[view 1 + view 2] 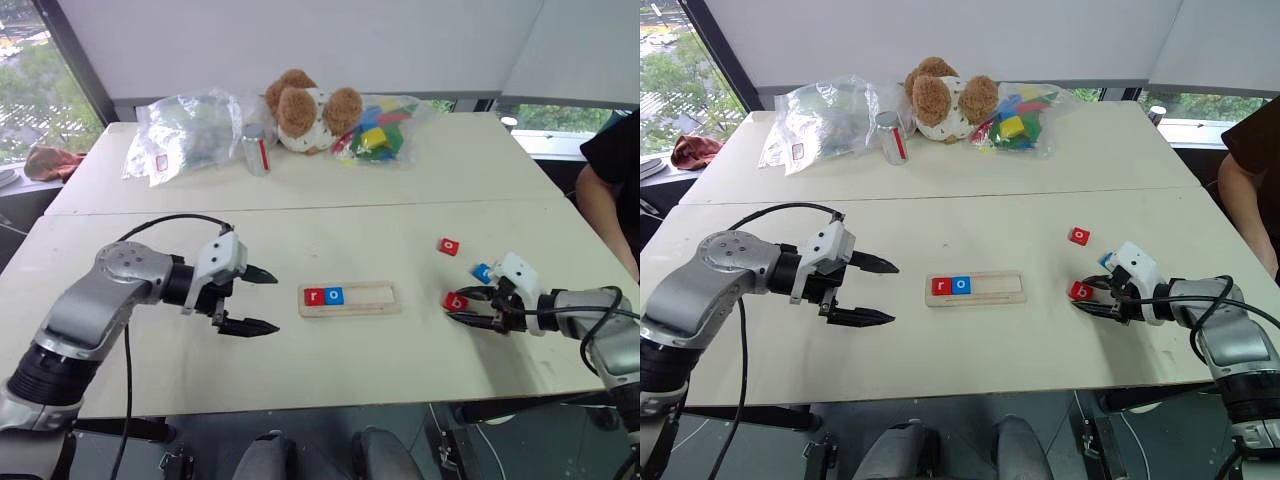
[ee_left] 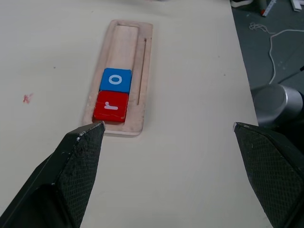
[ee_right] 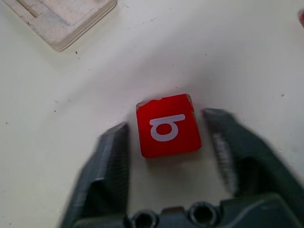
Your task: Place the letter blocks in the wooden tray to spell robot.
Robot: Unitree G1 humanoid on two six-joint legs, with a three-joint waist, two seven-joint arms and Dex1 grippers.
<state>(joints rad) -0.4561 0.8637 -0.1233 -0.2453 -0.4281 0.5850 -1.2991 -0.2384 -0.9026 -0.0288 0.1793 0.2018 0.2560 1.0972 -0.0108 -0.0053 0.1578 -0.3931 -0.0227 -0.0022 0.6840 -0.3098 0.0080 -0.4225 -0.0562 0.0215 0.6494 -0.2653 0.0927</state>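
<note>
The wooden tray (image 1: 375, 298) lies mid-table and holds a red "r" block (image 1: 314, 296) and a blue "o" block (image 1: 335, 296) at its left end. To its right lies a red "b" block (image 3: 167, 125), with my right gripper (image 1: 453, 306) low on the table and its fingers (image 3: 111, 161) closing in on two sides of it. A blue block (image 1: 482, 272) sits just behind that gripper, and another red block (image 1: 449, 246) lies farther back. My left gripper (image 1: 277, 301) hovers open left of the tray, pointing at it, with nothing between its fingers (image 2: 80, 161).
On the far table stand a teddy bear (image 1: 305, 110), a clear bag of coloured toy blocks (image 1: 378, 128), a crumpled plastic bag (image 1: 190, 130) and a small can (image 1: 257, 150). A person's arm (image 1: 612, 170) is at the right edge.
</note>
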